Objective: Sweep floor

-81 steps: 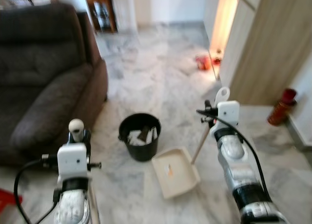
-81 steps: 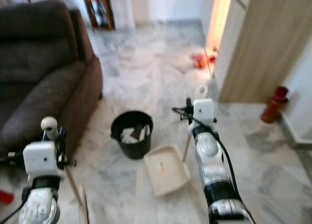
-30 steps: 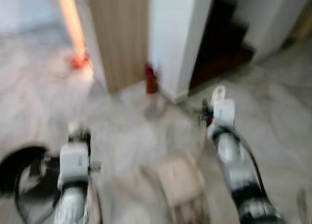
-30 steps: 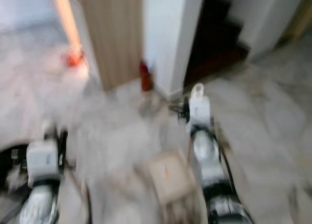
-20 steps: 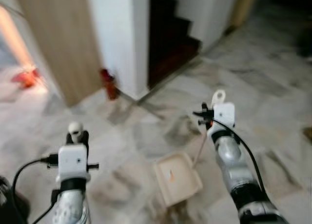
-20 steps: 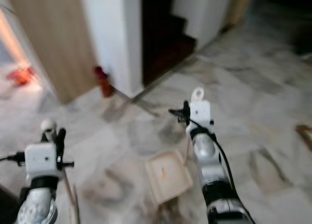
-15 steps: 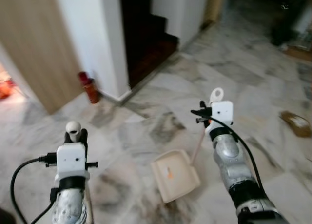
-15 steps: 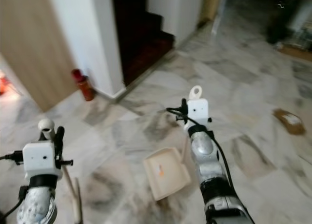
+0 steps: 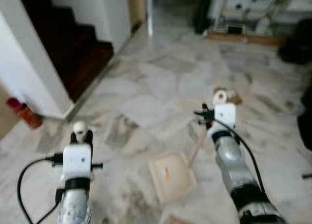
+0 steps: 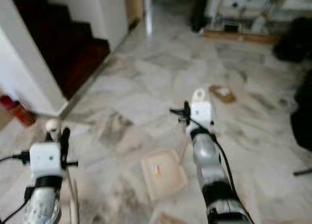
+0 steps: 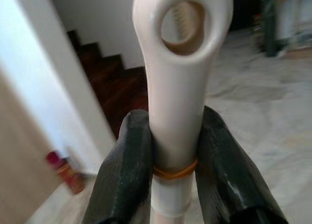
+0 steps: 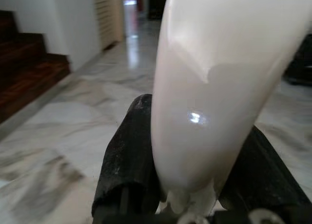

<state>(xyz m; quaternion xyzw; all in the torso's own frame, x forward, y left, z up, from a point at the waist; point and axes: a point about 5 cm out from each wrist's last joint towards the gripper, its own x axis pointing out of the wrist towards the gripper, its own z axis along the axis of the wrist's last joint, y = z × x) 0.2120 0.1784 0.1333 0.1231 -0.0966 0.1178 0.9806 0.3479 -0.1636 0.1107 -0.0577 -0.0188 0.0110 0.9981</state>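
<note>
The left gripper [image 11: 173, 170] is clamped on the broom handle [image 11: 178, 87], which stands near upright with its looped end up — the head is cut off below. Further right, the dustpan [image 9: 171, 175] is held low over the marble floor [image 9: 146, 87] with a small orange bit [image 9: 166, 174] in it; its thin handle [image 9: 197, 146] slants up to the right gripper [image 12: 195, 185], closed around the pale grip. The eye views are blurred.

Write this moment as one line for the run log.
left claw: shut on broom handle | right claw: shut on dustpan handle | dustpan: low over marble floor
</note>
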